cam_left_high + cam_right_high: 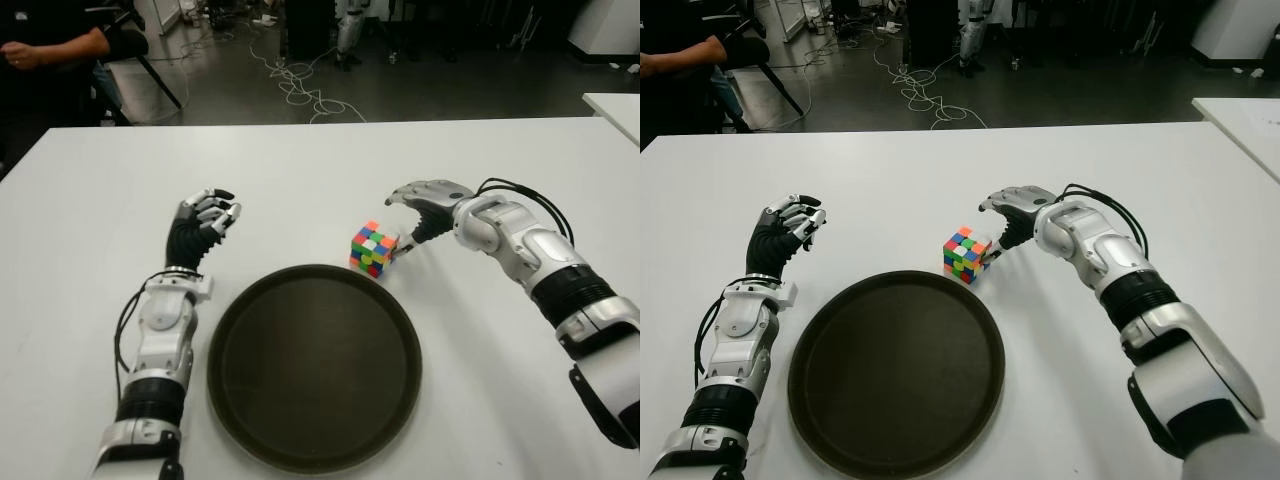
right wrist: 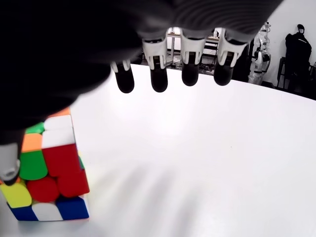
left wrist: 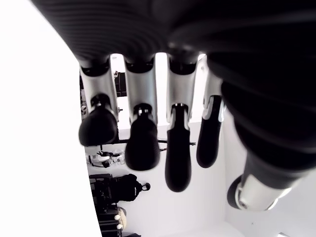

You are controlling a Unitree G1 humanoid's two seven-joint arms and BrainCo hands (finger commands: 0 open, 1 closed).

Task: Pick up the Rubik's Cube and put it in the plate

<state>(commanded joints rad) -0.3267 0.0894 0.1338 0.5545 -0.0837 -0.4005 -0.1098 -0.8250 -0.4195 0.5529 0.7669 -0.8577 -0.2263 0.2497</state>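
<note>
- The Rubik's Cube [image 1: 374, 249] sits on the white table [image 1: 90, 200], just off the plate's rim at about one o'clock from the plate's centre. It is turned so that one corner edge faces the robot, and it looks tipped a little rather than flat. Being a cube, it has no long axis to speak of.
- The right hand [image 1: 425, 205] is at three o'clock of the cube, just beside it, with the forearm reaching in from the lower right and the palm turned down and toward the cube.
- Its fingers [image 2: 158, 74] hang apart and extended in the right wrist view, closed on nothing; the thumb tip [image 1: 403, 247] shows right at the cube's near side, though I cannot tell whether it touches.
- The left hand [image 1: 207, 215] is at about ten o'clock of the plate, well clear of the cube, with the forearm running up from the lower left and the hand raised at the wrist.
- Its fingers [image 3: 140, 143] are loosely bent, side by side with gaps between them, holding nothing.
- The plate [image 1: 240, 400], dark and round, lies between the two arms near the table's front edge, with nothing in it.
- Beyond the table's far edge, cables [image 1: 300, 85] trail over the floor, and a person's arm [image 1: 50, 48] shows at the far left.
</note>
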